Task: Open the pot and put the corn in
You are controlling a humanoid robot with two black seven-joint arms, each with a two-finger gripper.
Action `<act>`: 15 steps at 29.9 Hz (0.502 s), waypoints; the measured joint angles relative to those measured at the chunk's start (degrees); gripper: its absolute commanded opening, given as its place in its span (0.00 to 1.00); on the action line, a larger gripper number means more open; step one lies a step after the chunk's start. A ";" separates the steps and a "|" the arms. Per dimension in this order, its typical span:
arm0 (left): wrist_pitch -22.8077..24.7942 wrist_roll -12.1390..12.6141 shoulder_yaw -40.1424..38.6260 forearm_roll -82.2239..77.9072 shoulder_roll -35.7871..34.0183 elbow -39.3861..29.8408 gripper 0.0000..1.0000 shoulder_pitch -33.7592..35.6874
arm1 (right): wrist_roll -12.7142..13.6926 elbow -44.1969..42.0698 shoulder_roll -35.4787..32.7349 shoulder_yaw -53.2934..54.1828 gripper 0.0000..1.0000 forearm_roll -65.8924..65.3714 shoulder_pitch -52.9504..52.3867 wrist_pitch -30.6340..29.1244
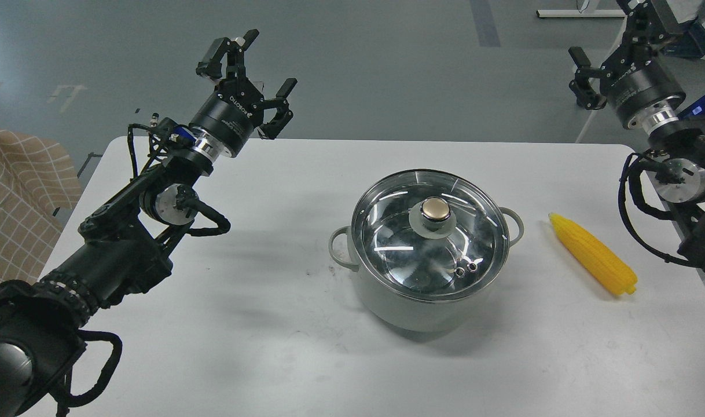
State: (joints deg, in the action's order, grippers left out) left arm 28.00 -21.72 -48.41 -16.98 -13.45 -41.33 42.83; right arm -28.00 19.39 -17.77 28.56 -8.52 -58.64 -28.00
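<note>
1. Left gripper (259, 65) hovers at ten o'clock from the pot, fingers spread wide, empty.
2. Pot (413, 295) sits mid-table, glass lid (430, 234) on; the lid looks slippery and breakable, so pinch its brass knob (435, 209).
3. Corn (592, 253) lies at three o'clock, likely light, rigid; grasp mid-cob.
4. Right gripper (584, 78), at one o'clock, partly visible: cannot tell.
</note>
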 measured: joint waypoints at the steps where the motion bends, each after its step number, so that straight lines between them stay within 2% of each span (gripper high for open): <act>1: 0.00 0.06 0.16 0.01 0.00 0.00 0.98 -0.01 | 0.00 -0.68 0.82 -0.01 1.00 -0.10 0.17 0.00; 7: 0.00 0.15 0.50 0.18 -0.70 -0.10 0.98 -1.11 | 0.00 -4.20 5.43 0.01 1.00 -1.86 0.61 -0.01; 15: 0.00 0.24 0.96 0.09 0.56 -0.30 0.98 -2.52 | 0.00 -4.34 1.71 -1.81 1.00 -3.39 0.71 -0.01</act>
State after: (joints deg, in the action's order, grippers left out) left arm 28.00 -21.48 -47.45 -16.89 -12.89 -41.62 40.31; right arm -28.00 15.05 -16.06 26.75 -11.91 -57.92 -28.01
